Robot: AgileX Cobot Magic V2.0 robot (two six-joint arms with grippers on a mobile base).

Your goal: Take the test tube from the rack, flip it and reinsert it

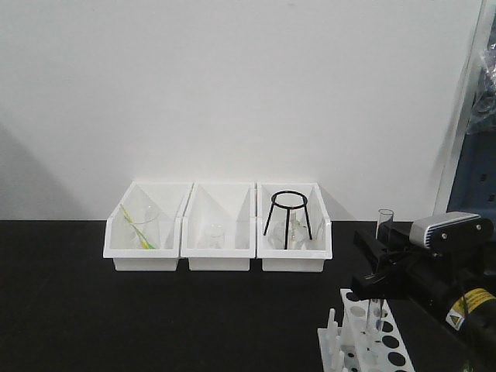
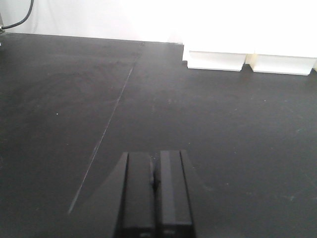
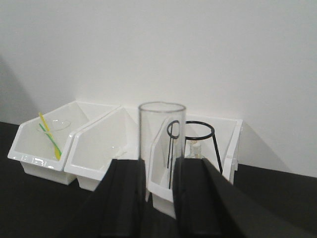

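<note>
One tube in the grip, flip already made.
Your right gripper [image 3: 159, 171] pinches the test tube [image 3: 162, 129] around its middle, upright, with the open mouth above the fingers. The lower part hangs below them over the rack [image 1: 391, 353], and you cannot tell whether its tip has entered a hole. By my reading the pick-up is done and the tube turned over; lowering it into a hole and letting go remain. Your left gripper [image 2: 156, 193] is pressed together on nothing, over the black table [image 2: 59, 109], white bins [image 2: 216, 60] ahead of it.
</note>
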